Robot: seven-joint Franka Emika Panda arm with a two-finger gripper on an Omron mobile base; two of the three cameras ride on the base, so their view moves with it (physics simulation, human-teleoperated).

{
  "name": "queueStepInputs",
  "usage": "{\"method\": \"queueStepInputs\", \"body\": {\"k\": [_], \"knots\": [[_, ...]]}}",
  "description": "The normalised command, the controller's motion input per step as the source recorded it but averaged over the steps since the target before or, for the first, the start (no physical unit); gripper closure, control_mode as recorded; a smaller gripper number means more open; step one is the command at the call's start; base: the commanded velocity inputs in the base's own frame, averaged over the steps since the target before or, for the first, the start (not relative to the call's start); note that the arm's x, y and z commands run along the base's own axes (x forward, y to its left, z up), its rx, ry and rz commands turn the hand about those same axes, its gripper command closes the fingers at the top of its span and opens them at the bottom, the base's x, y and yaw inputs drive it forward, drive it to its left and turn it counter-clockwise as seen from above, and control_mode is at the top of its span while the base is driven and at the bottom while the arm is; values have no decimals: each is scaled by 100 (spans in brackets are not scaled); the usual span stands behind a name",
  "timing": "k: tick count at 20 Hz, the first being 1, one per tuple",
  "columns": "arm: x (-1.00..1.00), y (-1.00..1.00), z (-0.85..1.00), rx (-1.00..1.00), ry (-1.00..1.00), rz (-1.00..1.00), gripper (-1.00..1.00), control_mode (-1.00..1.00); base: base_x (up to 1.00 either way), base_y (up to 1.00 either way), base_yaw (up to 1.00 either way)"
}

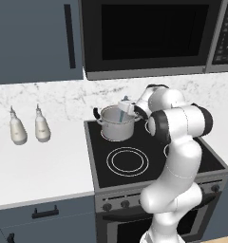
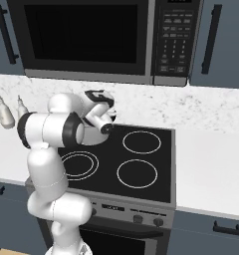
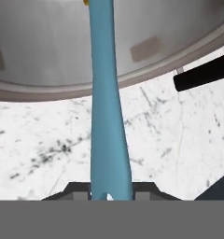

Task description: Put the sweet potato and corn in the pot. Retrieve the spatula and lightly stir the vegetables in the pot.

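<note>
The steel pot (image 1: 117, 123) stands on the rear left burner of the stove. My gripper (image 1: 127, 105) hangs over its right rim, shut on the thin handle of the light-blue spatula (image 1: 121, 114), which slants down into the pot. In the hand view the spatula (image 3: 104, 102) runs from between my fingertips (image 3: 77, 190) up over the rim into the pot (image 3: 44, 51), and one black pot handle (image 3: 202, 75) sticks out at the right. A sliver of bright yellow corn (image 3: 86, 2) peeks at the top edge beside the spatula. The sweet potato is hidden.
The black cooktop (image 1: 149, 178) has free burners in front of and right of the pot. Two pale bottles (image 1: 17, 129) (image 1: 42, 126) stand on the white counter to the left. A microwave (image 1: 149, 33) hangs low above the stove, and my arm's elbow (image 2: 57, 129) covers the stove's left side.
</note>
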Motion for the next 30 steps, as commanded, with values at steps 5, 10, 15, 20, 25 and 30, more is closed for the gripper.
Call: {"method": "queueStepInputs", "body": {"k": [5,10,15,20,25,30], "knots": [[-10,0,-36,0,9,-5,100,-100,0,0,0],[4,0,-47,0,-1,-9,100,-100,0,0,0],[24,4,-41,0,-12,-10,100,-100,0,0,0],[6,4,-14,-1,-13,-8,100,-100,0,0,0],[8,8,-2,-1,-14,-9,100,-100,0,0,0],[0,4,0,-10,11,-1,100,-100,0,0,0]]}}
